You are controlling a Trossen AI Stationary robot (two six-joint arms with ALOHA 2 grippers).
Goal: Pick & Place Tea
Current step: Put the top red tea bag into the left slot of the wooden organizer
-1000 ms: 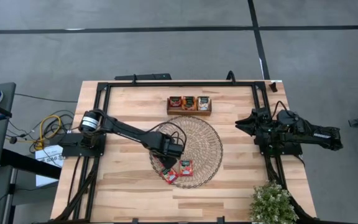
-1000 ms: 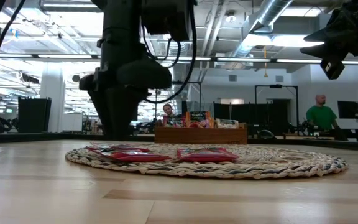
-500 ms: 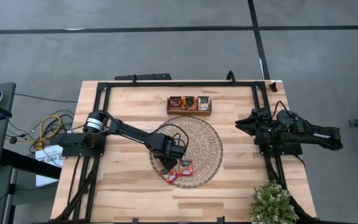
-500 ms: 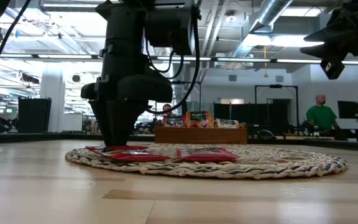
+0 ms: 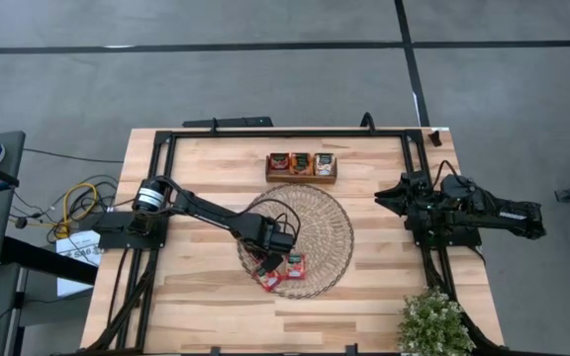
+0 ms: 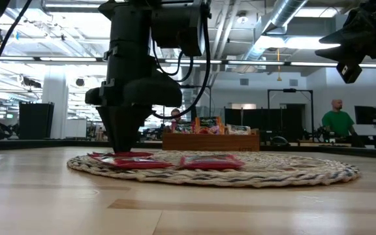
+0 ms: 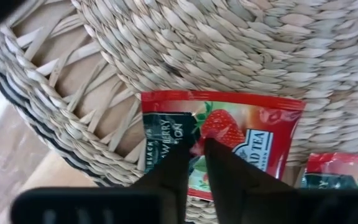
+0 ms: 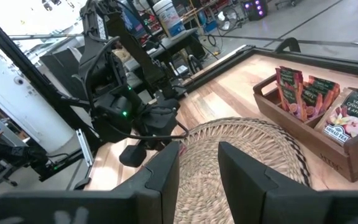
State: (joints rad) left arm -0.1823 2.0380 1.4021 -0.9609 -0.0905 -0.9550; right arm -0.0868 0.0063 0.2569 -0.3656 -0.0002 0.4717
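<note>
Two red tea sachets lie flat on the near part of the round woven mat (image 5: 320,222): one (image 5: 268,278) at the mat's edge, the other (image 5: 295,264) to its right. More sachets stand in the wooden tray (image 5: 301,179) beyond the mat. My left gripper (image 7: 196,146) is down on the edge sachet (image 7: 241,134), fingers nearly together. Over the table's right edge my right gripper (image 8: 197,152) waits open and raised, touching nothing. My left gripper comes from above, pointing down, with its fingertips (image 7: 182,152) on the middle of the red strawberry sachet, beside its dark label (image 7: 163,134). Only a narrow gap shows between them. The sachet lies flat on the mat; whether a fold is pinched up, I cannot tell.
The tray (image 6: 211,141) stands past the mat's far side. A black frame rail (image 5: 285,133) runs around the table. A potted plant (image 5: 433,324) sits at the near right corner. A person (image 6: 336,121) is in the room behind. Bare wood lies left of the mat.
My left gripper has come down onto the sachet at the mat's near edge. The mat, with both red sachets on it, has slid slightly toward the table's left.
</note>
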